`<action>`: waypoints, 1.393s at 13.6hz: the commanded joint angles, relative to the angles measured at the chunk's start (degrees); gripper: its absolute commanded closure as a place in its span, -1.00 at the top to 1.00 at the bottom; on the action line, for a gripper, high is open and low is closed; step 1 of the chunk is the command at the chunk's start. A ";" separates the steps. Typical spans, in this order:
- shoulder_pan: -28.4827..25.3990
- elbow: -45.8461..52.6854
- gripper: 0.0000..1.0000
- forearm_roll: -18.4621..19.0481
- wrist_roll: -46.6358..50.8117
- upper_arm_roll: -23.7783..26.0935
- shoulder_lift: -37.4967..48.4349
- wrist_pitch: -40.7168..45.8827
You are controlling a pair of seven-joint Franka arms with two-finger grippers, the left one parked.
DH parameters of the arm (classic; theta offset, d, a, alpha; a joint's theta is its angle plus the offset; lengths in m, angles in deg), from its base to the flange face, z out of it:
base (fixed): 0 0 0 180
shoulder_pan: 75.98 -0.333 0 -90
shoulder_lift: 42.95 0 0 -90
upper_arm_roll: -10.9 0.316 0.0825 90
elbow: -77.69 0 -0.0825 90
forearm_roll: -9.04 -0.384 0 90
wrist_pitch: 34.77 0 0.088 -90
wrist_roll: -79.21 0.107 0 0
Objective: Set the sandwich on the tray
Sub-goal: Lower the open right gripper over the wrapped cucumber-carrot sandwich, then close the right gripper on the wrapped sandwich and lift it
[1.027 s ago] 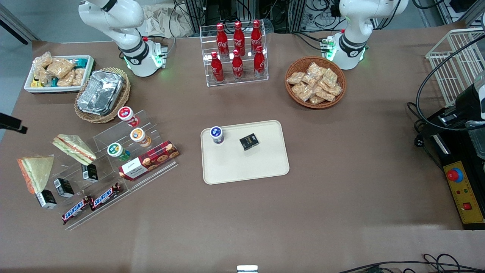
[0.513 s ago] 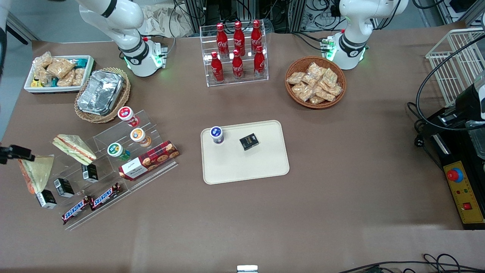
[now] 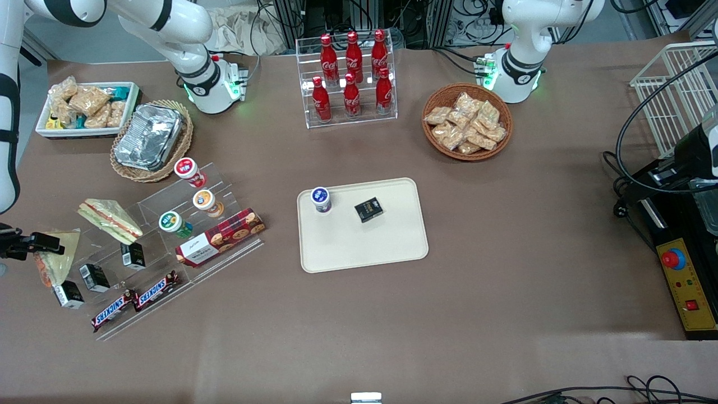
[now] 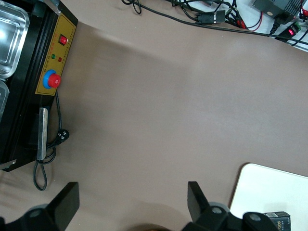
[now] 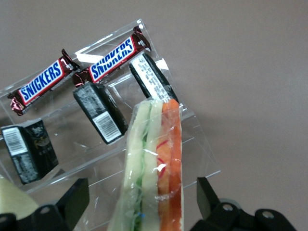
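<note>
My hand (image 5: 142,204) hangs open over the orange-filled sandwich (image 3: 56,255) at the counter's working-arm edge — next, lower, pinch, carry it to the tray (image 3: 364,247).

A robotics lab. Cable bundles (image 3: 471,17) edge the tabletop (image 3: 505,280); an emergency-stop box (image 3: 685,283) sits across the table from staged shop snacks (image 3: 134,295).
</note>
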 commanded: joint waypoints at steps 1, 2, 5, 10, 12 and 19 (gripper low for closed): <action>0.53 0.10 0.99 -1.93 -1.32 0.36 -1.40 -0.87; 0.53 -0.25 0.98 -1.93 -1.32 0.36 -1.48 -0.95; 0.88 -0.42 0.60 -1.93 -1.58 0.36 -2.10 -0.87; 1.41 -0.43 -0.51 -1.93 -5.26 0.45 -2.80 -0.60; 0.98 -0.16 -0.78 -1.93 -6.15 0.62 -1.93 -0.08; -5.08 0.89 -1.00 -1.32 -12.31 1.07 8.61 9.76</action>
